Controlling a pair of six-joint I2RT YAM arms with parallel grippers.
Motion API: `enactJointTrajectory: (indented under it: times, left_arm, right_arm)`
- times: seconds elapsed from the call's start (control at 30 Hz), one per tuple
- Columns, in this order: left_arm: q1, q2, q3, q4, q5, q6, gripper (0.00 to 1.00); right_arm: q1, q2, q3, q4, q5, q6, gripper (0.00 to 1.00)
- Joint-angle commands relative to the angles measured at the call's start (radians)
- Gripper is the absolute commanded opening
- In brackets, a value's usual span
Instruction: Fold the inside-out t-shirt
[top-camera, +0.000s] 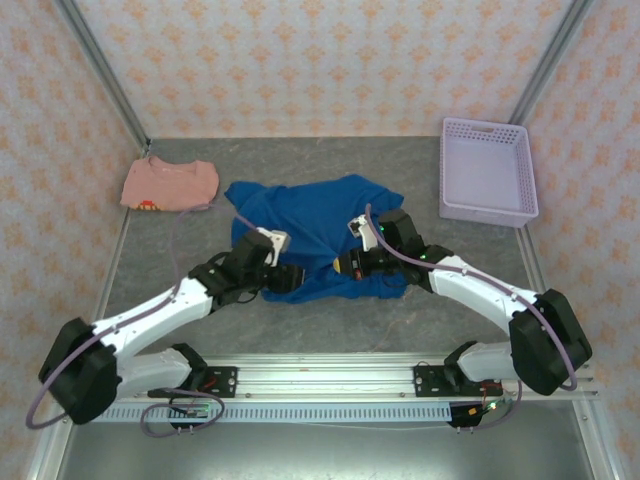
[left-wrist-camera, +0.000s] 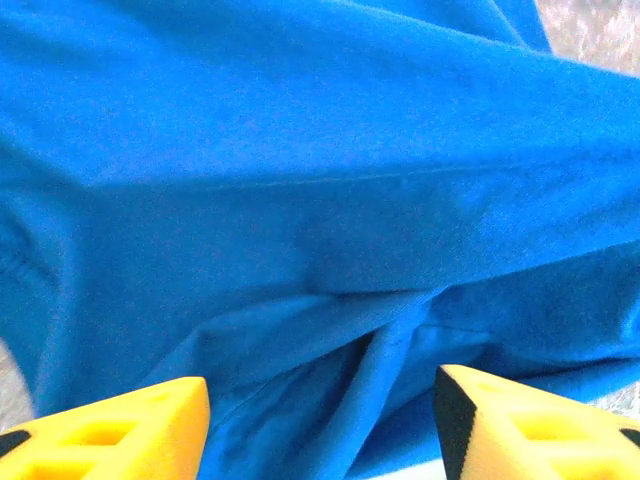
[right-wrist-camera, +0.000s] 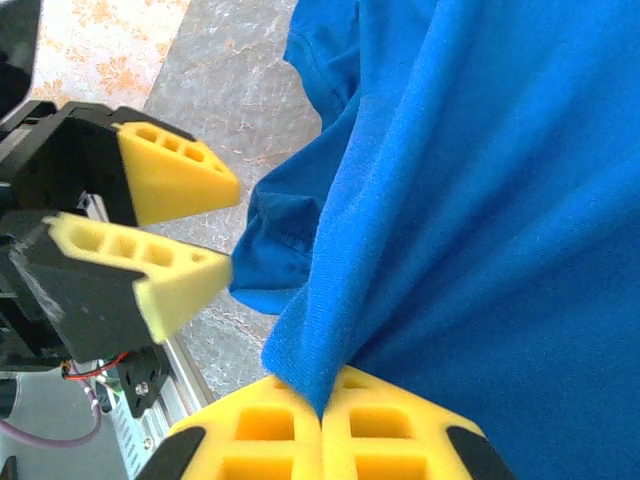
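While your right gripper (right-wrist-camera: 322, 405) pinches a near fold of the inside-out t-shirt (top-camera: 310, 215), bunched at the middle of the table (top-camera: 330, 325), your left gripper (left-wrist-camera: 320, 400) hangs unclenched (jaws apart, holding nothing) just left, cloth lying directly beyond it.

The left end effector (left-wrist-camera: 320, 400) gapes, angled inward; right end effector (right-wrist-camera: 322, 400) pinches the t-shirt (right-wrist-camera: 480, 200), probably its edge.

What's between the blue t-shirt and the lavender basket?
Nothing. In the top view, only a bare strip of grey table separates the blue t-shirt from the lavender basket. They don't touch.
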Motion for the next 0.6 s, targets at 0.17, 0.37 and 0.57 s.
enactJointTrajectory:
  times: [0.17,0.37,0.57]
  left_arm:
    - [-0.035,0.236,0.124,0.124,0.040,0.173,0.71]
    - [-0.025,0.354,0.233,0.165,-0.047,0.153,0.49]
    - [0.018,0.394,0.284,0.151,0.106,0.112,0.08]
  right_arm:
    - [-0.008,-0.046,-0.005,0.017,-0.022,-0.006,0.00]
    - [-0.010,-0.073,-0.028,-0.029,-0.018,-0.058,0.00]
    - [-0.025,-0.110,-0.006,-0.143,0.053,-0.163,0.00]
